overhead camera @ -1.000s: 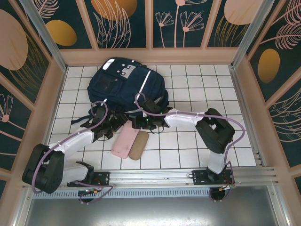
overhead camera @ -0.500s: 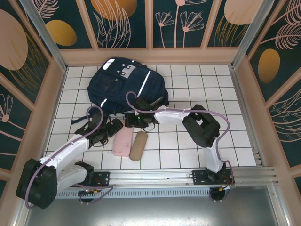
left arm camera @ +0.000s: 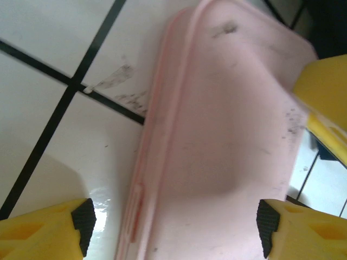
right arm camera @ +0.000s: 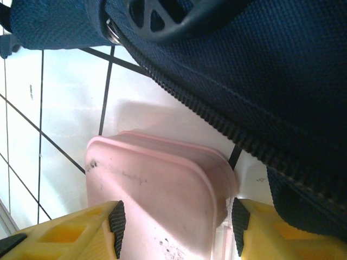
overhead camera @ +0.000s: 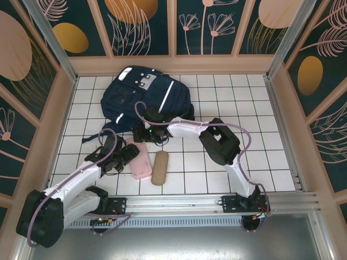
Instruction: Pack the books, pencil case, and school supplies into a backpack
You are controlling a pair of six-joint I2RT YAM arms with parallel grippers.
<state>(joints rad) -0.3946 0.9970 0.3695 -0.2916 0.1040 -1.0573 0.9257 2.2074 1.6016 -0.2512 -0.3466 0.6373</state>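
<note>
Seen from overhead, the navy backpack (overhead camera: 142, 97) lies at the upper centre-left of the white tiled counter (overhead camera: 271, 157). The pink case (overhead camera: 142, 162) lies flat just below it, with a tan pouch (overhead camera: 159, 168) beside it toward the right of the frame. My left claw (left arm camera: 173, 225) is released and stands astride the case. In my wrist view, one black pad sits clear of the case's edge at lower left, and the other sits close against it at lower right. My right claw (right arm camera: 176, 230) brackets the case's upper end, close under the backpack's zip edge. Its pads sit at both sides of that end, but I cannot tell whether they press. The case looks like a light, stiff shell with a smooth, faintly scuffed skin, so I judge it will keep its shape but may slip. The long straight edges near the middle seem the best place to pinch, rather than the rounded corners.
</note>
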